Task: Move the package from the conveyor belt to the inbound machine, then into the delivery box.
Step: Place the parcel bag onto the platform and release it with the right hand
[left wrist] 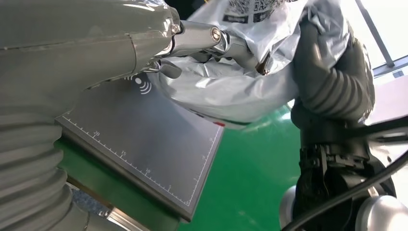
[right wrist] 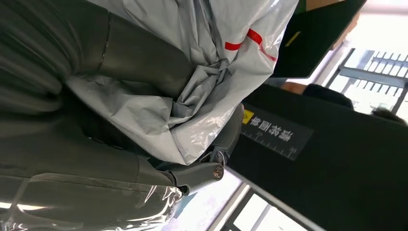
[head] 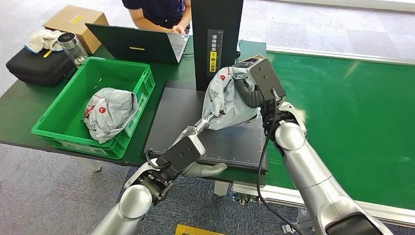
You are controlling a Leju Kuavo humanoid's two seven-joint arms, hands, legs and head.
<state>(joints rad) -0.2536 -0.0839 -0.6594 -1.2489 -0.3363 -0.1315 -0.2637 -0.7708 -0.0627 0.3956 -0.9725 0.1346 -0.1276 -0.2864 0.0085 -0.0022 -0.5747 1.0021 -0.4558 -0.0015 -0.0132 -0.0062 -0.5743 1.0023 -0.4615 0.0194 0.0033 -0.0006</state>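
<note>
A crumpled grey package [head: 226,100] with red marks sits at the back right of the inbound machine's dark platform [head: 215,144], in front of its black post [head: 215,39]. My right hand [head: 252,95] grips it from the conveyor side; the thumb [right wrist: 139,53] presses into the plastic [right wrist: 192,96]. My left hand [head: 199,128] reaches up from the platform's front and touches the package's lower corner, fingers [left wrist: 216,38] over a fold of the package [left wrist: 226,91]. The package's lower edge touches the platform [left wrist: 144,144] near its edge.
A green crate [head: 142,83] left of the machine holds another grey package [head: 110,112]. The green conveyor belt [head: 352,112] runs on the right. Behind are a laptop [head: 142,44], a person [head: 161,12], a black bag [head: 34,66] and a cardboard box [head: 73,19].
</note>
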